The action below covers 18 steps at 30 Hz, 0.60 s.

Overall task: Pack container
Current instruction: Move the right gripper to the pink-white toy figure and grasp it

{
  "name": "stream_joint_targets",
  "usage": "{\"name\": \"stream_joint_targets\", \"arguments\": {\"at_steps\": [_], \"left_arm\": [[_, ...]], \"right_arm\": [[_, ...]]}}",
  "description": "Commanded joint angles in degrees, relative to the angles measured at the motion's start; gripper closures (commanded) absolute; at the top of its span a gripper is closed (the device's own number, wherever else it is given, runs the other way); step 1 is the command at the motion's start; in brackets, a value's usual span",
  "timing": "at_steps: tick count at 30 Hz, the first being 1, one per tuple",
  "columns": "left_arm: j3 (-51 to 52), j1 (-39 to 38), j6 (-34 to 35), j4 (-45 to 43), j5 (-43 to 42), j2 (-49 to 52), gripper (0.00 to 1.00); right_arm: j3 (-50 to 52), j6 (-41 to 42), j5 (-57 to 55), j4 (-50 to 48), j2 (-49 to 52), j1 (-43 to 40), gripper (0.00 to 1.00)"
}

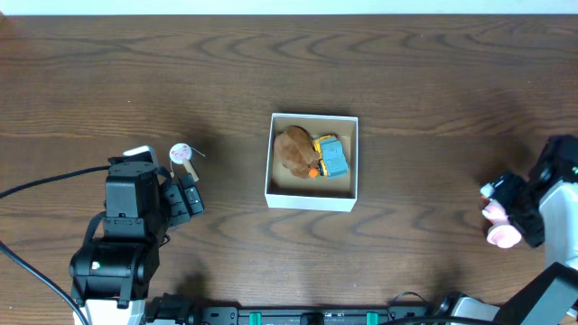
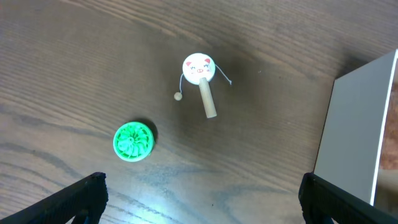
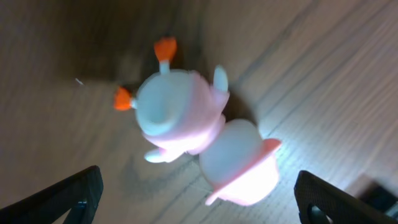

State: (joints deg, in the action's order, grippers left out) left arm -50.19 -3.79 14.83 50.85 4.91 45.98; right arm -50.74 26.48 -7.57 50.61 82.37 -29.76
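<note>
Jaws wide, the right gripper hangs over a rounded pink toy at three o'clock of the central container; an off-centre pinch could squirt it away. The left gripper is likewise wide.

A dark brown wood-grain surface fills the overhead view (its grain running left to right); a pale strip along the far edge is perhaps a wall.

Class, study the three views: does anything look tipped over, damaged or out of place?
Nothing looks damaged or spilled. Three toys lie outside the container: a pig-faced drum and a green disc to its left, and a pink toy to its right, which seems to lie on its side.
</note>
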Motion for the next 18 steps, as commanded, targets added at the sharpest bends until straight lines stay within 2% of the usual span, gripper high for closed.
{"name": "stream_joint_targets", "arguments": {"at_steps": [1, 5, 7, 9, 13, 15, 16, 18], "left_arm": [[-0.9, 0.2, 0.3, 0.1, 0.1, 0.0, 0.02], [-0.9, 0.2, 0.3, 0.2, 0.1, 0.0, 0.02], [-0.9, 0.2, 0.3, 0.2, 0.1, 0.0, 0.02], [-0.9, 0.2, 0.3, 0.2, 0.1, 0.0, 0.02], [-0.9, 0.2, 0.3, 0.2, 0.1, 0.0, 0.02], [-0.9, 0.2, 0.3, 0.2, 0.1, 0.0, 0.02], [-0.9, 0.2, 0.3, 0.2, 0.1, 0.0, 0.02], [-0.9, 0.2, 0.3, 0.2, 0.1, 0.0, 0.02]], "right_arm": [[3.8, -0.9, 0.1, -2.8, -0.1, -0.5, 0.01], [7.4, -0.9, -1.3, -6.1, -0.1, -0.5, 0.05], [8.8, -0.9, -1.3, -7.3, -0.1, -0.6, 0.11], [9.4, -0.9, -1.3, -7.7, -0.1, -0.6, 0.23], [9.4, -0.8, -1.2, -8.0, -0.1, -0.6, 0.75], [9.4, -0.8, -1.2, -8.2, -0.1, -0.6, 0.94], [9.4, -0.8, -1.2, -8.3, -0.1, -0.6, 0.99], [9.3, -0.8, -1.2, -8.4, -0.1, -0.6, 0.99]]}}
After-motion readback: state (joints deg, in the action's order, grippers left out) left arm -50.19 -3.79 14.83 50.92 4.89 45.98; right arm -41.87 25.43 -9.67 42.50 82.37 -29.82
